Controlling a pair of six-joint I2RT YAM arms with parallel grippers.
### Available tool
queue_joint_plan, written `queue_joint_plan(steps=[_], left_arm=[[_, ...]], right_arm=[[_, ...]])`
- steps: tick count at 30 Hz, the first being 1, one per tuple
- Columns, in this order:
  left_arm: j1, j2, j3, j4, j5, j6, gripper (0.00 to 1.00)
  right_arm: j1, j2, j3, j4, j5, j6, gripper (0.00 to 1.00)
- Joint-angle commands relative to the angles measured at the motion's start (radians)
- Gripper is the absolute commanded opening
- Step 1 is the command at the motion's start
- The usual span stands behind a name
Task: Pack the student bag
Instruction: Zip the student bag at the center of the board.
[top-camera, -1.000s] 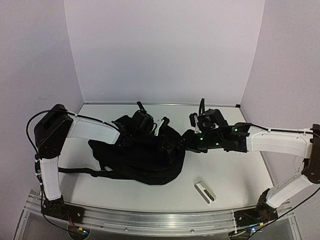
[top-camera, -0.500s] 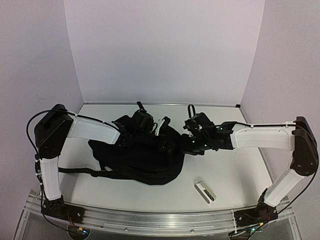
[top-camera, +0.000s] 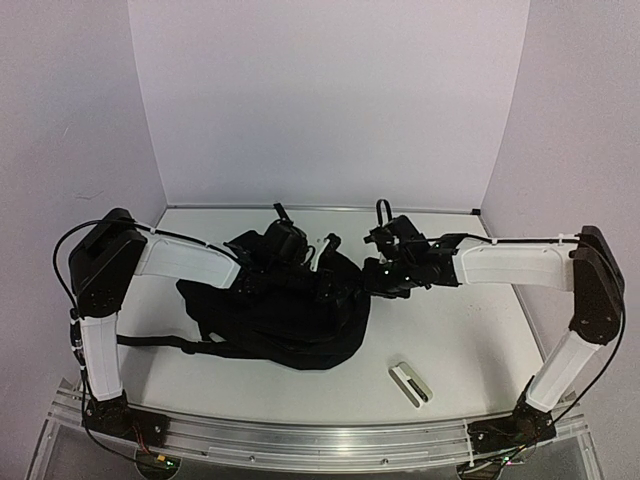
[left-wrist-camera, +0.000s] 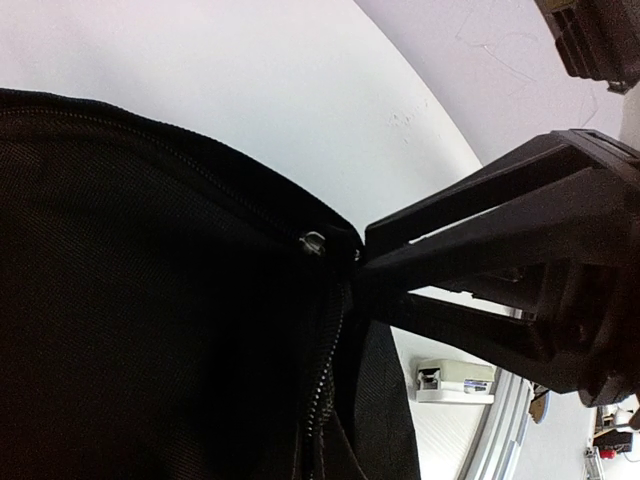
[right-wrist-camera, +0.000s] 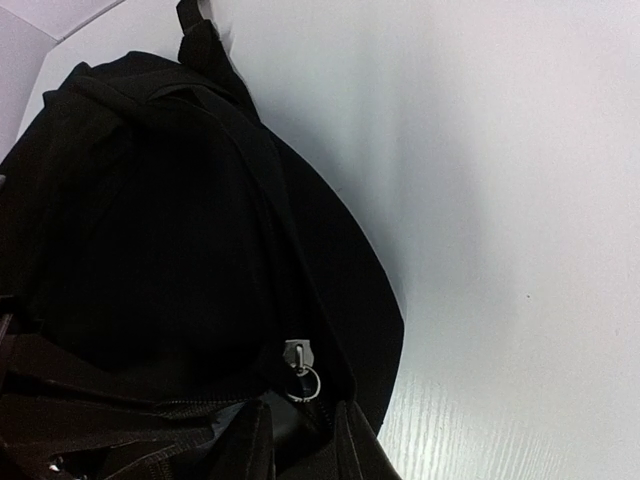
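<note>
**Left gripper (left-wrist-camera: 362, 260) clamping the student bag's (top-camera: 280, 320) zipper edge**

It is pinching woven black fabric beside a metal zipper slider (left-wrist-camera: 314, 240), a detail only wrist views are showing. Overhead, the soft bag is slumping at frame centre, contents too dark to tell. Right gripper (top-camera: 370, 284) is sitting at its right edge, grip unclear

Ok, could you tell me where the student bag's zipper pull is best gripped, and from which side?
The metal ring hanging off the zipper slider, at the right edge of the student bag. It sticks out toward the table, so a pincer coming from that side, level with the seam, should catch it without snagging fabric.
</note>
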Motion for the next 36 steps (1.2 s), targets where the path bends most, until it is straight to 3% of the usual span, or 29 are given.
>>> queue_joint_plan(steps=[1,6,16,22,36], left_arm=[[0.006,0.001,0.037,0.023,0.016,0.017,0.00],[0.005,0.004,0.042,0.017,0.015,0.019,0.00],[0.006,0.008,0.046,0.019,0.011,0.016,0.00],[0.006,0.014,0.053,0.019,0.017,0.015,0.00],[0.006,0.008,0.045,0.018,0.013,0.014,0.00]], right_arm=[[-0.003,0.036,0.043,-0.013,0.007,-0.033,0.18],[-0.003,0.037,0.054,-0.021,0.019,-0.039,0.13],[0.010,-0.071,0.084,-0.081,-0.019,-0.050,0.22],[0.011,-0.040,0.079,-0.082,-0.045,-0.061,0.14],[0.008,0.040,0.095,-0.089,-0.010,-0.055,0.15]])
